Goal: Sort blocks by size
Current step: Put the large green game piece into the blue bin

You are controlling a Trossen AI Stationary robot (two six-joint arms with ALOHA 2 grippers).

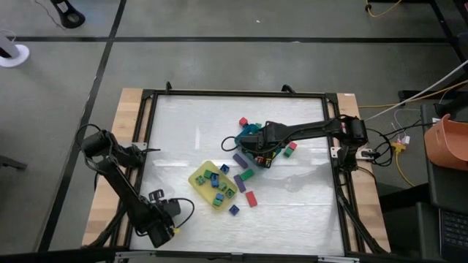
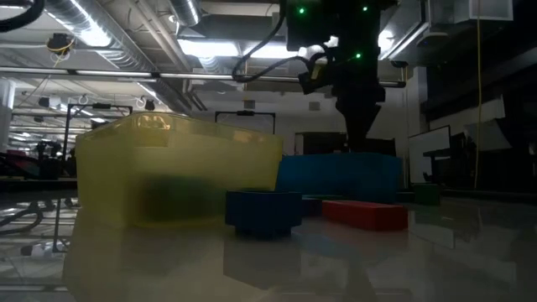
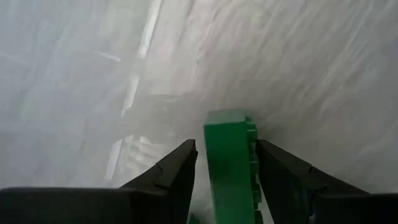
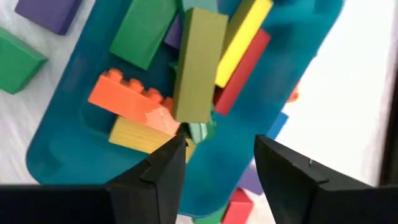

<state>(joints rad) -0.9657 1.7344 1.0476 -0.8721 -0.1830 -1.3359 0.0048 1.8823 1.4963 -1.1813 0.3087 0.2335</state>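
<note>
Right tool (image 4: 214, 165) poised over blue tray (image 4: 81, 112), fingers apart, gripping nothing.
Left tool (image 3: 225, 163) at bench's near-left corner, open around green block (image 3: 229, 162); well clear of piled blocks (image 4: 186, 74) mid-bench.

Lab or workshop, exposed ceiling ducts (image 2: 126, 38), framed table (image 1: 131, 131)

Left hand (image 3: 225, 168) straddles green block (image 3: 229, 155) — over table (image 3: 93, 74).
</note>
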